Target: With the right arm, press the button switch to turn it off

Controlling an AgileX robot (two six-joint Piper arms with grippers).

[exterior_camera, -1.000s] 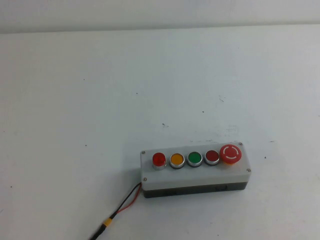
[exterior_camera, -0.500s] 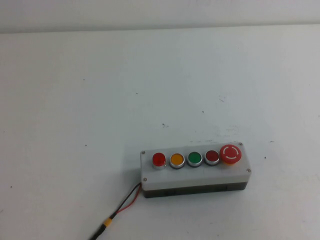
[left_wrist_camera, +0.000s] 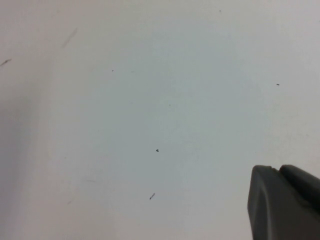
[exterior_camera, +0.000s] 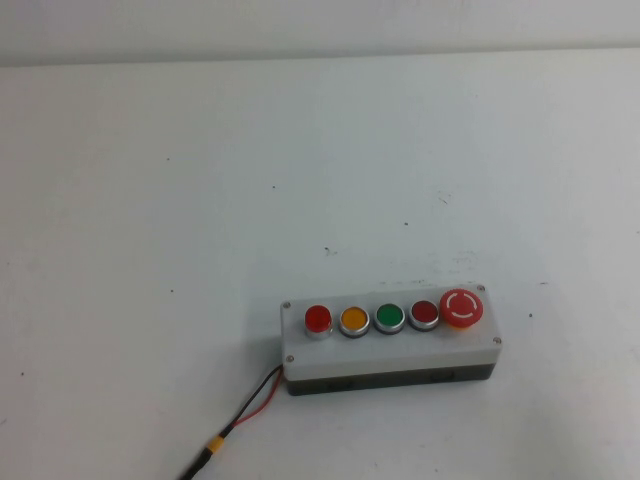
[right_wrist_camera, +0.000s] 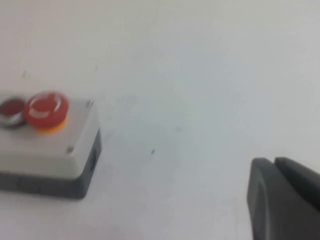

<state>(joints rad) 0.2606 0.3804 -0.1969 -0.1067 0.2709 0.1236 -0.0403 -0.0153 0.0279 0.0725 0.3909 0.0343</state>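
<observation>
The button switch (exterior_camera: 318, 320) is the bright-red round button with a silver rim, at the left end of the row on the white-and-grey box (exterior_camera: 390, 350), near the table's front. No arm shows in the high view. In the right wrist view my right gripper (right_wrist_camera: 274, 161) is shut and empty over bare table, well off the box's end (right_wrist_camera: 80, 150) that carries the large mushroom button (right_wrist_camera: 46, 108); the button switch is out of that view. My left gripper (left_wrist_camera: 277, 169) is shut and empty over bare table.
The row also holds a yellow button (exterior_camera: 354, 321), a green button (exterior_camera: 389, 318), a darker red button (exterior_camera: 424, 314) and the mushroom button (exterior_camera: 462, 307). Red and black wires (exterior_camera: 250, 405) run from the box's left end to the front edge.
</observation>
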